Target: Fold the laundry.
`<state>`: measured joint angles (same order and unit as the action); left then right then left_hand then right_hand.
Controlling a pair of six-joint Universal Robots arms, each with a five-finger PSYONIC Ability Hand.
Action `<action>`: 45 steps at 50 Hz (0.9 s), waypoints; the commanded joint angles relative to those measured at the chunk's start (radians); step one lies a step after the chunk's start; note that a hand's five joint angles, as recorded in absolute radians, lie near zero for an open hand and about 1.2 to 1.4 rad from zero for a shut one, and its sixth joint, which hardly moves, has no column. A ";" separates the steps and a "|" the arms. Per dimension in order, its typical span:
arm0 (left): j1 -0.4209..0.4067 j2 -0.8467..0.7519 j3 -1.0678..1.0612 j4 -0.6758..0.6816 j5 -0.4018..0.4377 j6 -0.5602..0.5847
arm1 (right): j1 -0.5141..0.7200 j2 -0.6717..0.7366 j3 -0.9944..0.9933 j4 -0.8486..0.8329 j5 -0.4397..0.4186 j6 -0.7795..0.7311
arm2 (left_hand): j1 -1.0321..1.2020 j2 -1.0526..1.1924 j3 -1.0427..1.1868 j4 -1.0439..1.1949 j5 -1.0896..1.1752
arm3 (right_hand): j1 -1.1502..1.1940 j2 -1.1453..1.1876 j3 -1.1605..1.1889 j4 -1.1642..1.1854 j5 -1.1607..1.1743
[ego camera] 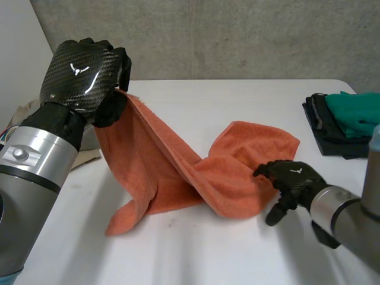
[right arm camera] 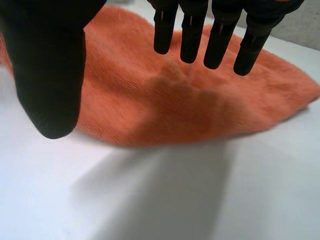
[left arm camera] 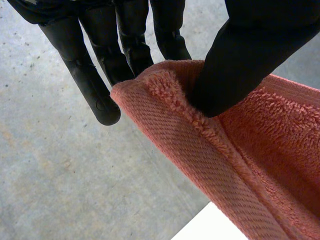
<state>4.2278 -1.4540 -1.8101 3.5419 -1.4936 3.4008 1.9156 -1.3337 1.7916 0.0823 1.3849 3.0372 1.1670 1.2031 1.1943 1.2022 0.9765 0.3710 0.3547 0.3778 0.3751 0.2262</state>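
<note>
Left robot hand (ego camera: pixel 83 74) raised, pinched on 1 corner of the orange towel (ego camera: pixel 178 166) — cloth draping down to the worktop (ego camera: pixel 208 255), right robot hand (ego camera: pixel 294 181) with straight, spread fingers at its flat end

Your orange towel (ego camera: pixel 237 160) is thick terry with a flat woven band along its hem. One corner is raised high, pinched between the thumb and fingers of the left robot hand (ego camera: pixel 83 74). From there the cloth hangs in a slanting sheet down to the worktop (ego camera: pixel 196 255), twists once and spreads flat toward the right. A loose end trails at the front left. Your folded pile (ego camera: pixel 347 122), teal on black, sits well apart at the right edge.
</note>
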 commanded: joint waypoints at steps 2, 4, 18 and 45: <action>-0.012 0.001 0.031 0.000 -0.007 -0.023 | 0.157 0.186 -0.018 -0.222 0.020 0.192 | 0.229 0.193 0.202 0.194 0.245 | 0.201 0.217 0.194 0.197 0.171; -0.012 0.001 0.034 0.000 -0.008 -0.032 | 0.190 0.221 -0.043 -0.242 0.028 0.190 | 0.229 0.193 0.202 0.194 0.245 | 0.283 0.299 0.276 0.279 0.253; 0.007 -0.002 -0.029 -0.034 0.004 -0.032 | 0.109 -0.048 -0.077 -0.208 0.181 -0.075 | 0.229 0.193 0.202 0.194 0.245 | 1.025 1.042 1.019 1.021 0.996; 0.026 -0.453 0.608 0.374 0.038 -0.035 | -0.053 0.183 -0.828 -0.137 0.115 -0.557 | 0.229 0.193 0.202 0.194 0.245 | 1.025 1.042 1.019 1.021 0.996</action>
<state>4.2558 -1.9057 -1.4548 3.6485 -1.4262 3.3796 1.8569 -1.1739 1.1870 0.2005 1.4736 2.4508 1.1670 1.2041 1.1953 1.2053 0.9765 1.0954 1.1746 1.1911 1.1972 0.9739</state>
